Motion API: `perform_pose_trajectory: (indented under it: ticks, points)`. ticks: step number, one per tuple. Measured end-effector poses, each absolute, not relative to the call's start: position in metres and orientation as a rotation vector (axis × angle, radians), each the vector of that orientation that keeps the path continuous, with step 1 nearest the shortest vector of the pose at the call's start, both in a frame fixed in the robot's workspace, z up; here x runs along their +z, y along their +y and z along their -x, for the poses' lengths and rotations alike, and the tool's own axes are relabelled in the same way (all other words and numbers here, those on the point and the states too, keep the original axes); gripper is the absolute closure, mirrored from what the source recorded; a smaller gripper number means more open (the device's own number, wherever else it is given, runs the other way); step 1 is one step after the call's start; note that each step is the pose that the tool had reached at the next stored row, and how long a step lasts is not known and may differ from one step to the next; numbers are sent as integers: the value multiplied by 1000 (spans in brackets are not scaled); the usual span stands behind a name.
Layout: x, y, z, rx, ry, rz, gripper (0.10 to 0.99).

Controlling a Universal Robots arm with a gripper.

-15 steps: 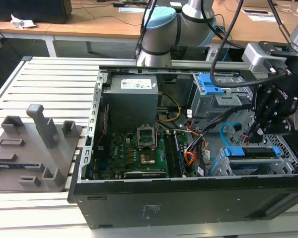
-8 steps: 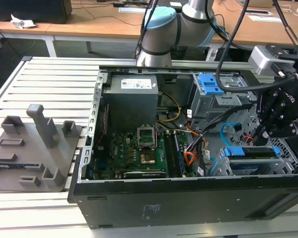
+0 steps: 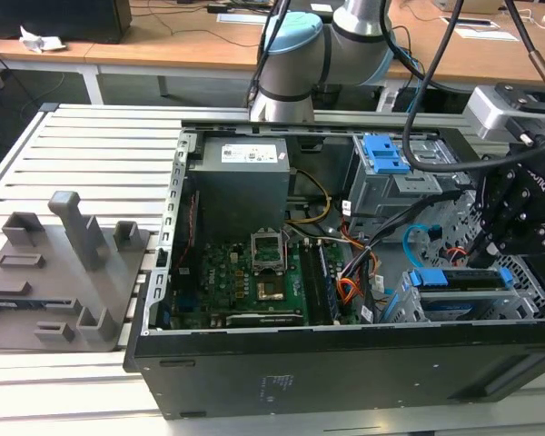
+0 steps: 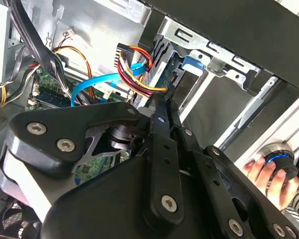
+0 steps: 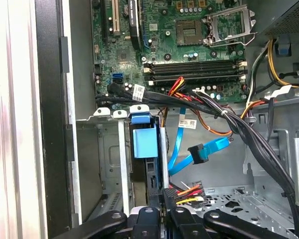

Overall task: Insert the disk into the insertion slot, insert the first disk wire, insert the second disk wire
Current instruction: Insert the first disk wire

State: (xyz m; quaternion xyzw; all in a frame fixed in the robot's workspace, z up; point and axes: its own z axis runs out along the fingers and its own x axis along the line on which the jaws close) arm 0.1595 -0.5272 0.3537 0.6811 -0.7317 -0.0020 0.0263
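The disk (image 3: 460, 278) in its blue carrier sits inside the insertion slot (image 3: 398, 307) at the case's corner on the exterior view's right. Its blue tab (image 5: 145, 142) shows in both wrist views, disk tab (image 4: 192, 62) against the bay wall (image 5: 109, 159). My gripper (image 3: 487, 243) hangs just above the disk's rear. The gripper (image 4: 167, 92) is shut on the black plug of a red, yellow and black wire (image 5: 182, 191), held at the disk's back edge. A loose blue flat wire (image 5: 199, 152) lies free beside it, its plug unconnected.
The taller grey cage with blue latches (image 3: 386, 159) stands behind the slot. Black cable bundles (image 5: 239, 129) cross over the motherboard (image 3: 254, 282). A hand (image 4: 261, 172) rests by a round knob (image 4: 280, 160) outside the case. A grey fixture (image 3: 59, 272) lies on the exterior view's left.
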Motion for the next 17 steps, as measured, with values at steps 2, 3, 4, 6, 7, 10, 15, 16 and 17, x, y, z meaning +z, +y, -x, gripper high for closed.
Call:
perform_pose_trajectory:
  ticks: [2,3,4,6,7,10,15,16,17]
  points:
    - [354,-527,-160,-6,-2261,-2104,918]
    - [354,-527,-159,-6,-2261,-2104,863]
    - [354,-527,-160,-6,-2261,-2105,863]
    - [354,-527,-160,-6,-2261,-2104,796]
    - [354,-527,-160,-6,-2261,-2104,796]
    - [351,-527,-159,-6,-2260,-2105,796]
    - [349,-527,-159,-6,-2260,-2105,812]
    - [349,-527,-159,-6,-2260,-2105,878]
    - [349,-527,-159,-6,-2260,-2105,878]
